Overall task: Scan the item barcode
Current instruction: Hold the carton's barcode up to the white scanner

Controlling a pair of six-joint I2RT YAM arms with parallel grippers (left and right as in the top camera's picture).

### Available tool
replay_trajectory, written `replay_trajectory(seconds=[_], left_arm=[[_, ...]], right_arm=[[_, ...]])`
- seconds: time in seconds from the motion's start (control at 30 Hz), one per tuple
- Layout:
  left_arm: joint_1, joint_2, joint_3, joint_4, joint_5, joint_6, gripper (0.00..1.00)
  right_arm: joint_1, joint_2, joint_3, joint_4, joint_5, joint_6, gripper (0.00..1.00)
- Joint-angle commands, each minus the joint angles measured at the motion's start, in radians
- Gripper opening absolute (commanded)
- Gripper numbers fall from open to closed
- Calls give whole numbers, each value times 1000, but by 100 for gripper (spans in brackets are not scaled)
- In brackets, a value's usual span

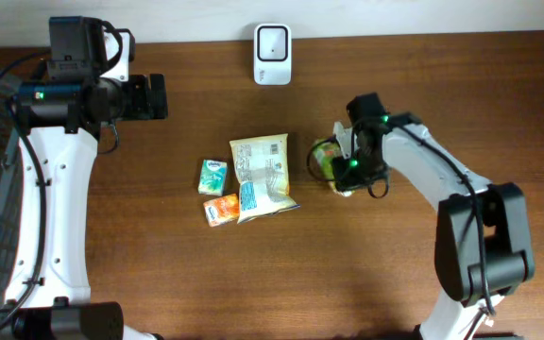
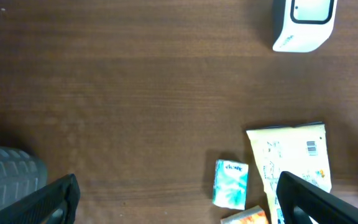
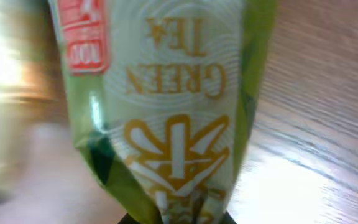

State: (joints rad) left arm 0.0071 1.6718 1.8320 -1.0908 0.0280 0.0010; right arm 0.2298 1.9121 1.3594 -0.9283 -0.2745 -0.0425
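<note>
Closest to us, the crumpled, upside-down green tea packet [image 3: 173, 112] sits pinched in our lowered right gripper [image 1: 341, 168]; our left gripper [image 1: 149, 96] hovers, jaws apart.

Bright, even light; the green tea packet [image 3: 173, 106] is sharp up close, glare whitens the table [image 3: 291, 186].

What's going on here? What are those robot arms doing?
The right gripper is pinched shut on a green tea packet down at the table. It needs to show the packet's barcode to the white scanner at the far edge, and that hasn't happened yet. The left gripper hangs open off to the side, holding nothing. A pale pouch and two small packs lie in the middle.
</note>
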Motion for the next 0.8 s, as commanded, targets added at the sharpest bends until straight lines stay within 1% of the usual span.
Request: replay_trajectory(seconds=[0.0, 0.03, 0.07, 0.1, 0.2, 0.27, 0.33, 0.4, 0.43, 0.47, 0.5, 0.53, 0.57, 0.6, 0.63, 0.67, 0.7, 0.73, 0.77], left_arm=[[5, -16, 16, 3, 10, 15, 99], [5, -16, 16, 3, 10, 15, 99], [5, -16, 16, 3, 10, 15, 99], [5, -16, 16, 3, 10, 15, 99], [5, -16, 16, 3, 10, 15, 99], [5, -16, 16, 3, 10, 15, 99], [5, -16, 16, 3, 10, 15, 99], [5, -16, 16, 3, 10, 15, 99], [5, -16, 16, 3, 10, 15, 99], [5, -16, 16, 3, 10, 15, 99], [5, -16, 16, 3, 10, 15, 99], [5, -16, 16, 3, 10, 15, 99], [5, -16, 16, 3, 10, 15, 99], [5, -16, 16, 3, 10, 15, 99], [5, -16, 16, 3, 10, 15, 99], [5, -16, 16, 3, 10, 15, 99], [5, -16, 16, 3, 10, 15, 99], [5, -16, 16, 3, 10, 15, 99], [5, -16, 16, 3, 10, 15, 99]], right_arm=[[-38, -66, 119, -24, -468, -123, 4], [-63, -66, 119, -22, -628, -142, 4], [-78, -66, 119, -25, -705, -142, 4], [-100, -66, 119, -27, -832, -141, 4], [-127, -66, 119, -26, -1076, -141, 4], [-127, -66, 119, -31, -1106, -140, 4], [-127, -66, 119, -34, -1094, -140, 4], [-125, -66, 128, -41, -948, -75, 4], [-118, -66, 174, -77, -811, -15, 4], [-102, -66, 269, -141, -646, 14, 4], [-86, -66, 340, -181, -523, 40, 4], [-43, -62, 505, -235, -268, 89, 4], [-19, -57, 573, -245, -164, 105, 4], [20, -45, 665, -241, -3, 126, 4], [77, -23, 725, -180, 251, 130, 4], [126, 2, 725, -77, 427, 95, 4], [172, 50, 725, 49, 589, 20, 4], [193, 81, 725, 119, 651, -38, 4], [215, 126, 725, 215, 710, -125, 4]])
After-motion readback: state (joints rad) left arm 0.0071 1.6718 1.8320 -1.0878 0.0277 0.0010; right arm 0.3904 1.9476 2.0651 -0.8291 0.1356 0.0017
